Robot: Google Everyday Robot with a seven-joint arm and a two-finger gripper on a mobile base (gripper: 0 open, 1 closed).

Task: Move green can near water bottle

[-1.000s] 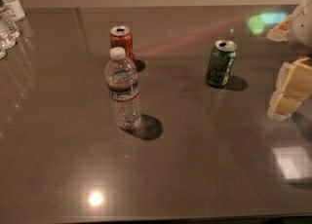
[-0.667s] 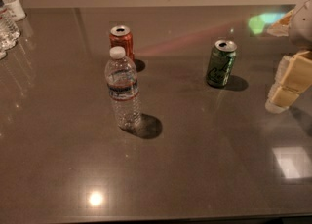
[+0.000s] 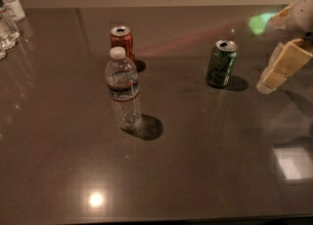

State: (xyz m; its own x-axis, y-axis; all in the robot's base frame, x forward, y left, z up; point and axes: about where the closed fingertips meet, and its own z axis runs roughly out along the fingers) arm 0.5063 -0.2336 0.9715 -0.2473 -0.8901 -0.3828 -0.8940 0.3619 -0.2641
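Dark green metal with a silver top, the green can stands upright on the grey surface, right of centre and toward the back. The end effector hangs at the right edge of the view, just beside the can and not touching it. Its two pale fingers stand well apart, so it reads as wide and empty.

The coming move turns on this: the can lies directly to the left of the end effector, at about the same depth, with its long axis vertical. A sideways approach with the jaws straddling the can's round body looks like the natural grasp. There is only the one arm.

The water bottle stands upright left of centre, well apart from the can, with an orange-red can just behind it. The carry would run leftward and slightly forward.
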